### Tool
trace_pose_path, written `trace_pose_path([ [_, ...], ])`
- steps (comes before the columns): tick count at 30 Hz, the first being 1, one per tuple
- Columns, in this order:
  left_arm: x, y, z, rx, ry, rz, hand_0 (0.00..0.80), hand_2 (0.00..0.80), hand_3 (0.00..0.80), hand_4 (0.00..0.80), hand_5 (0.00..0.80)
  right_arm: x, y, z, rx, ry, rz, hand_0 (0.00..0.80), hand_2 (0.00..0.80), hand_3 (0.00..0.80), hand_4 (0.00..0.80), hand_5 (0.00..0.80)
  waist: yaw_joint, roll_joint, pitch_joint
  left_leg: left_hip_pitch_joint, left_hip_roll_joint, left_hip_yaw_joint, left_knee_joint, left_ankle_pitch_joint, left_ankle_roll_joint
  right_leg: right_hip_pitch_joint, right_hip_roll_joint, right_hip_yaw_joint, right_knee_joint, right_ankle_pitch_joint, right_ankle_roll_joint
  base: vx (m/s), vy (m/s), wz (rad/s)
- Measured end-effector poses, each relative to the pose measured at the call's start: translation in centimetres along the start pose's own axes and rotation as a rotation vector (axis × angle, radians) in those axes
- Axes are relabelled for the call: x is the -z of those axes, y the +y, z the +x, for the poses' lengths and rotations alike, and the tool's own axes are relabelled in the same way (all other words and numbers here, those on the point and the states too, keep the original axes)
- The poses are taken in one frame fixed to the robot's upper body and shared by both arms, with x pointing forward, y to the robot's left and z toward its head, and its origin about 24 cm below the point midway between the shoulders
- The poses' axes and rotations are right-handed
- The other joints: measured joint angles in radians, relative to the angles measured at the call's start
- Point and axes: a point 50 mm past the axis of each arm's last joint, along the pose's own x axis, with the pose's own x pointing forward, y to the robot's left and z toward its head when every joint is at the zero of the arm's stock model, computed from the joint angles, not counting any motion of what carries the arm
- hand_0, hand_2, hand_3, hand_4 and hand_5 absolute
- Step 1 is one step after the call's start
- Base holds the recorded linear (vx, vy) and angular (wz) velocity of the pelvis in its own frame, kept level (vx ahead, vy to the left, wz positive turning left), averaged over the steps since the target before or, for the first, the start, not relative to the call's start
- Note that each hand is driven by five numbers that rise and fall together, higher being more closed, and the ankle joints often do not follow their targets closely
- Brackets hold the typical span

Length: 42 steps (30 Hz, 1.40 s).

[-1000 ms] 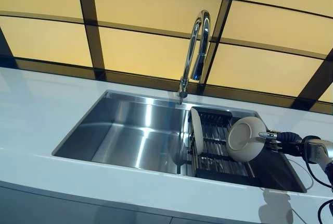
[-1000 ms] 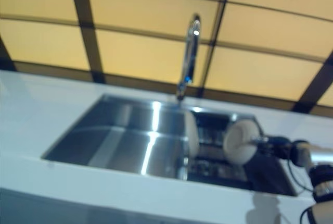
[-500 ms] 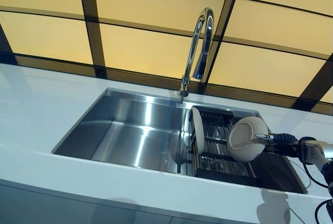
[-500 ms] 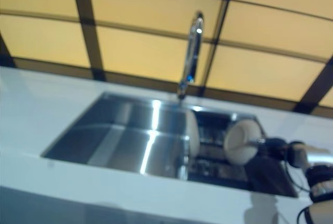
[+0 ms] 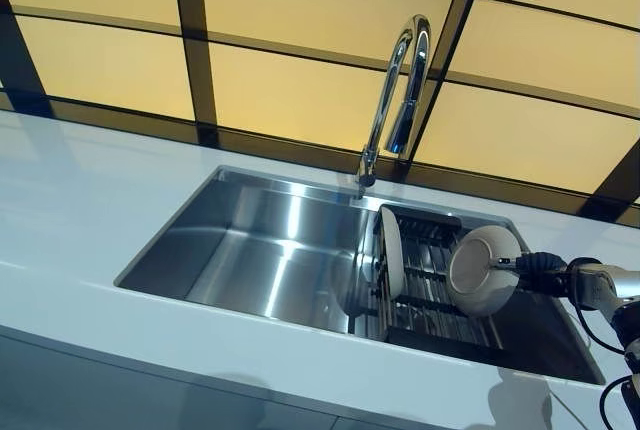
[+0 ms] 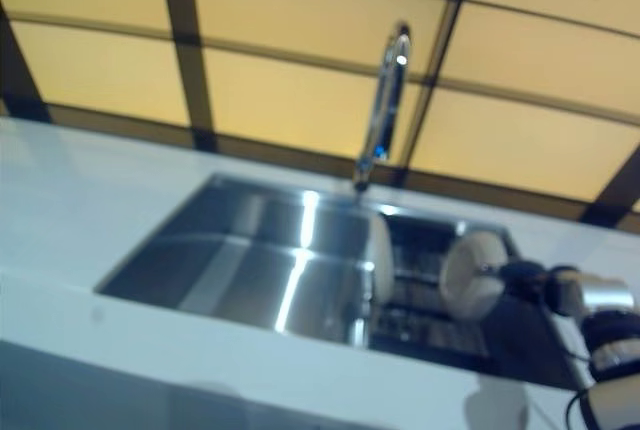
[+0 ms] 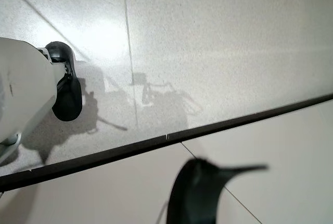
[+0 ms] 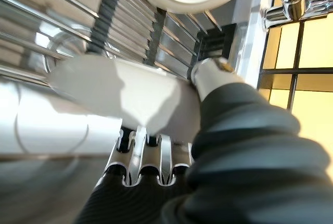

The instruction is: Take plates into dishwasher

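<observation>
Steel sink, white counter round it, tall tap at the back edge; dark rack in the sink's right part, one plate upright on edge at the rack's left end. Right hand: comes in from the right, fingers and thumb closing on the rim of a pale bowl, resting tilted on edge in the rack, right of the plate, not touching it. Left hand: seen only in left wrist view, over the floor.
</observation>
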Motion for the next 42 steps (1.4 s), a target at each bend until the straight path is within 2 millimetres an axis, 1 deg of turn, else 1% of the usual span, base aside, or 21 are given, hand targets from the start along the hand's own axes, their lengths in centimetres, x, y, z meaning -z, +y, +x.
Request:
trace_pose_path([
  [1, 0.0, 0.0, 0.0, 0.000, 0.000, -0.001, 0.000, 0.000, 0.000, 0.000, 0.000, -0.4, 0.3, 0.1, -0.008, -0.017, -0.006, 0.800, 0.800, 0.800, 0.800, 0.800, 0.000, 0.000, 0.000, 0.000, 0.000, 0.000, 0.000, 0.000, 0.000, 0.000, 0.000, 0.000, 0.000, 0.000, 0.000, 0.000, 0.000, 0.00],
  [12, -0.1, 0.0, 0.0, 0.000, -0.002, 0.000, 0.000, 0.000, 0.000, 0.000, 0.000, -0.5, 0.0, 0.1, 0.048, -0.032, -0.034, 0.800, 0.800, 0.800, 0.800, 0.800, -0.002, 0.000, 0.000, 0.003, -0.001, 0.001, 0.000, 0.000, 0.001, 0.002, 0.000, 0.001, 0.002, 0.001, -0.001, 0.000, 0.000, 0.00],
  [26, -0.3, 0.1, 0.0, -0.001, -0.006, 0.001, 0.000, 0.000, 0.000, 0.000, 0.000, -0.9, -0.4, -0.1, 0.102, -0.061, -0.026, 0.800, 0.800, 0.800, 0.800, 0.800, -0.008, 0.000, 0.000, 0.014, 0.000, 0.010, -0.002, 0.000, 0.001, 0.001, 0.005, 0.012, 0.002, 0.003, -0.004, -0.004, 0.002, -0.01],
  [30, -0.4, 0.1, 0.0, -0.003, -0.007, 0.002, 0.000, 0.000, 0.000, 0.000, 0.000, -2.4, -0.4, -0.5, 0.110, -0.107, -0.025, 0.800, 0.800, 0.800, 0.800, 0.800, -0.020, -0.001, 0.000, 0.014, 0.000, 0.025, -0.002, 0.000, 0.001, 0.000, 0.007, 0.025, 0.002, 0.005, -0.002, -0.028, 0.034, -0.11],
  [32, -0.4, 0.1, 0.1, -0.004, -0.008, 0.002, 0.000, 0.000, 0.000, 0.000, 0.000, -3.8, -0.5, -1.0, 0.123, -0.149, -0.031, 0.800, 0.800, 0.800, 0.800, 0.800, -0.032, -0.001, -0.001, 0.029, -0.001, 0.043, -0.003, -0.002, 0.001, 0.000, 0.010, 0.041, 0.002, 0.010, -0.004, -0.031, 0.060, -0.19],
  [34, -0.7, 0.1, 0.1, -0.003, -0.013, 0.004, 0.000, 0.000, 0.000, 0.000, 0.000, -4.5, -0.7, -1.5, 0.138, -0.173, -0.034, 0.800, 0.800, 0.800, 0.800, 0.800, -0.032, -0.002, -0.001, 0.032, 0.000, 0.060, -0.003, -0.003, 0.000, -0.001, 0.011, 0.056, 0.002, 0.011, -0.002, -0.036, 0.066, -0.22],
  [37, -1.0, 0.1, 0.1, 0.000, -0.021, 0.015, 0.000, 0.000, 0.000, 0.000, 0.000, -4.9, -0.9, -1.7, 0.156, -0.191, -0.037, 0.800, 0.800, 0.800, 0.800, 0.800, -0.038, -0.004, -0.002, 0.033, 0.000, 0.065, -0.003, -0.004, 0.001, -0.001, 0.011, 0.062, 0.002, 0.011, -0.001, -0.027, 0.045, -0.10],
  [39, -1.2, 0.0, 0.2, 0.001, -0.025, 0.023, 0.000, 0.000, 0.000, 0.000, 0.000, -4.9, -1.0, -1.7, 0.167, -0.193, -0.037, 0.800, 0.800, 0.800, 0.800, 0.800, -0.052, -0.006, -0.004, 0.035, -0.001, 0.074, -0.003, -0.004, 0.001, -0.003, 0.011, 0.071, 0.002, 0.013, 0.000, -0.047, 0.081, -0.14],
  [42, -1.3, 0.0, 0.2, 0.003, -0.025, 0.029, 0.000, 0.000, 0.000, 0.000, 0.000, -5.2, -0.7, -1.8, 0.180, -0.205, -0.052, 0.800, 0.800, 0.800, 0.800, 0.800, -0.060, -0.008, -0.006, 0.047, -0.005, 0.099, -0.003, -0.005, 0.003, -0.009, 0.013, 0.094, 0.002, 0.022, 0.001, -0.034, 0.059, -0.23],
])
